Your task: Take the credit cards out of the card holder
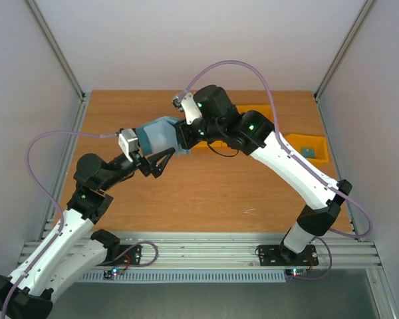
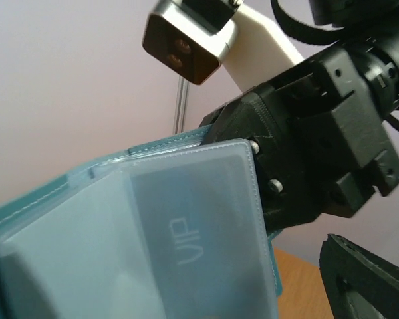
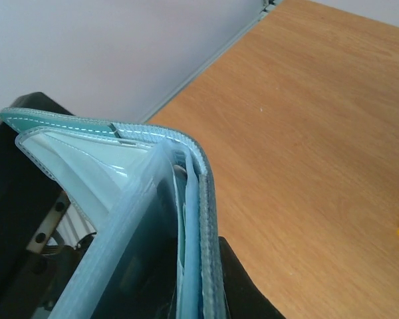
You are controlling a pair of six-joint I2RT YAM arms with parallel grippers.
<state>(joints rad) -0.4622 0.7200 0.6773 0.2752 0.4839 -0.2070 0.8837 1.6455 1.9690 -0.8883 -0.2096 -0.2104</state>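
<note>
Arching right arm (image 1: 299,169) (pincer (image 1: 181,141) on holder (image 1: 156,135))

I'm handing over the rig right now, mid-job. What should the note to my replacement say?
End effectors: the left end effector is open and empty beside the card holder; the right end effector is shut on the holder's edge, holding it above the table.
Cards: the grey VIP card sits in the holder's clear sleeve. A small bluish item lies in the yellow bin, possibly a card already out.
Left to do: pull out the grey card.
</note>
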